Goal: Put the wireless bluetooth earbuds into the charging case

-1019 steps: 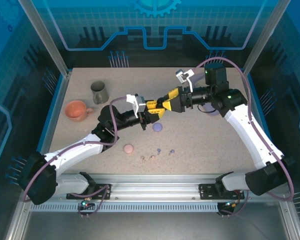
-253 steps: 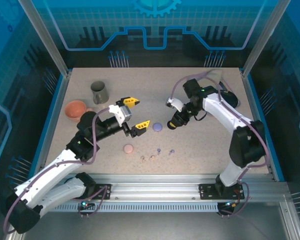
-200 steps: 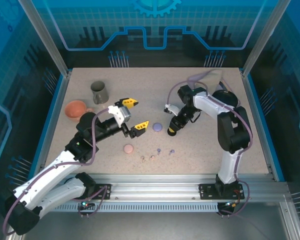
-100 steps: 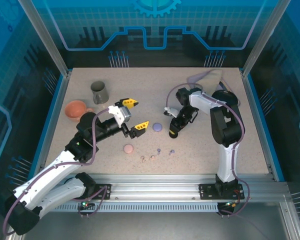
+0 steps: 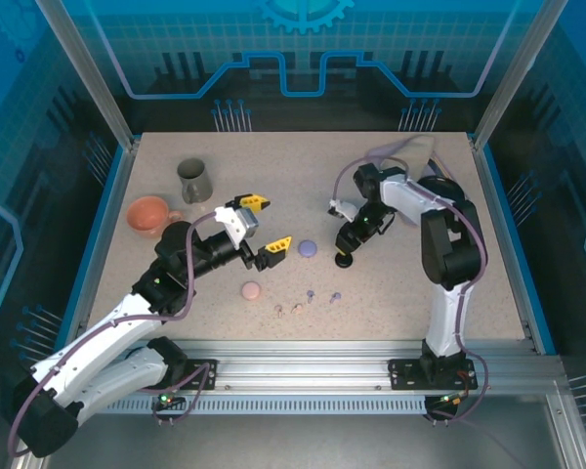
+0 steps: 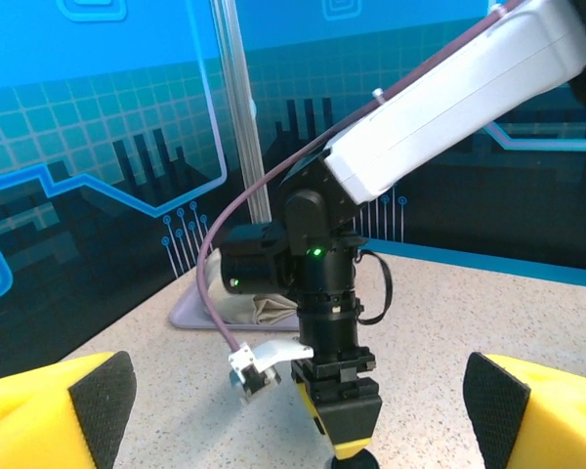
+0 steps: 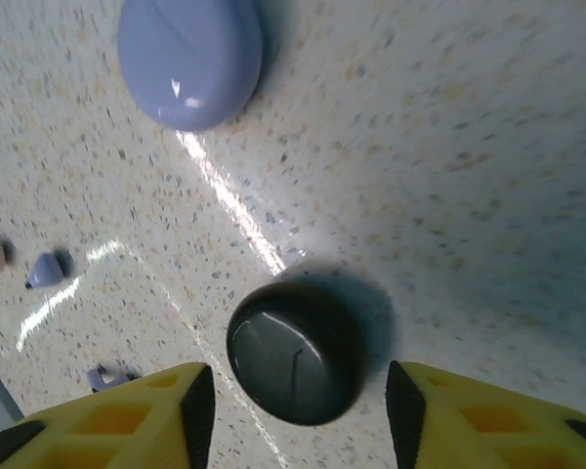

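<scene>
Two claws: right claw [image 7: 298, 383] points down, jaws apart either side of black case [image 7: 293, 354], just clear, not pinching; left claw [image 5: 267, 225] spread wide above table [image 5: 410, 313], empty.
Earbuds: lavender earbuds [image 5: 311, 293] and pinkish earbuds [image 5: 297, 307] lie loose nr front edge, apart from black case; black buds, can't spot.
Cases: black, lavender case [image 5: 308, 249], pinkish case [image 5: 251, 290] all look shut.
Slip risk: domed glossy case prob. squirts out if jaws close off-centre.
Lid risk: unpinned, case may skid instead of opening.
Bud risk: tiny; a low arm sweep could scatter them, or colours get mixed.
</scene>
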Motion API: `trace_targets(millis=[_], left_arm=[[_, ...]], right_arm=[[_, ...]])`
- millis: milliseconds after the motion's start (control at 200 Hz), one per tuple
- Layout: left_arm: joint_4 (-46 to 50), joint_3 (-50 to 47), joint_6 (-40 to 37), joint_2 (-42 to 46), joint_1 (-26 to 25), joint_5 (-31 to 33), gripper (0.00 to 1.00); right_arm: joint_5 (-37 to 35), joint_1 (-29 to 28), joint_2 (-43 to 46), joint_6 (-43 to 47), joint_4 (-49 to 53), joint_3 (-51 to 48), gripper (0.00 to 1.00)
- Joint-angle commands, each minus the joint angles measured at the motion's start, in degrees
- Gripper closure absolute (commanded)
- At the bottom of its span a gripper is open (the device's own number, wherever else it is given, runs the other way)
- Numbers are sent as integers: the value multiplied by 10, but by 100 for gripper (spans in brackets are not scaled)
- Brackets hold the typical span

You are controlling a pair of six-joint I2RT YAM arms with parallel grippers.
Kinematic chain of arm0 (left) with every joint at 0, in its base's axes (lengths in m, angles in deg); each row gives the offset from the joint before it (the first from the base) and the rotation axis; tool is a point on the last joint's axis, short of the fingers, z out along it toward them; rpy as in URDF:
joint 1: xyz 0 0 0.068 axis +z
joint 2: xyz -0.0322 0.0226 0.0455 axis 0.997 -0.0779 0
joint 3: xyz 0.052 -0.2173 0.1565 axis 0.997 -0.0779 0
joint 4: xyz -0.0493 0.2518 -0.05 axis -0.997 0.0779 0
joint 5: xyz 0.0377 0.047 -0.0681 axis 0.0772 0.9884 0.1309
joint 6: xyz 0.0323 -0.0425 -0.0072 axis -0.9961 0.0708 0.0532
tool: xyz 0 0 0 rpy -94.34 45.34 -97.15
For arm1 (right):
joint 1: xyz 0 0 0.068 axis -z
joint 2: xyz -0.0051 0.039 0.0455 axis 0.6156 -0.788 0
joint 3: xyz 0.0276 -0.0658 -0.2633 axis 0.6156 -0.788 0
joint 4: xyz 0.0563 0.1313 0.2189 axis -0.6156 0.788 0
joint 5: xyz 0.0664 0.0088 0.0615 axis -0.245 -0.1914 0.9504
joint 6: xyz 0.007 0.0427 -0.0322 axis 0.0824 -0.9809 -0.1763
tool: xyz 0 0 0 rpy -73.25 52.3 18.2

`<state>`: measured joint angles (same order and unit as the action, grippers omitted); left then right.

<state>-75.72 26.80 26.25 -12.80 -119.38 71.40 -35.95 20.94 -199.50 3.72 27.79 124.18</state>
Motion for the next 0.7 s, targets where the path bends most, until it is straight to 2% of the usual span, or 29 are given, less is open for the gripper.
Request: trace_targets(millis=[0, 190, 335, 425, 520, 695], left_arm=[[-33, -14, 26, 0, 5, 34, 8], [-45, -36, 61, -2, 7, 90, 1], [-36, -43, 88, 2, 13, 125, 1], [-31, -46, 108, 6, 19, 133, 1], [-20, -45, 131, 7, 26, 138, 1], [16, -44, 194, 1, 41, 155, 1]], right_arm=[[-1, 15, 70, -24, -37, -18, 44], [-7, 23, 185, -37, -104, -72, 35], [-9, 35, 268, -46, -160, -116, 31], [-10, 39, 316, -43, -195, -146, 22], [-6, 40, 352, -26, -224, -172, 12], [23, 43, 382, 0, -252, -196, 4]])
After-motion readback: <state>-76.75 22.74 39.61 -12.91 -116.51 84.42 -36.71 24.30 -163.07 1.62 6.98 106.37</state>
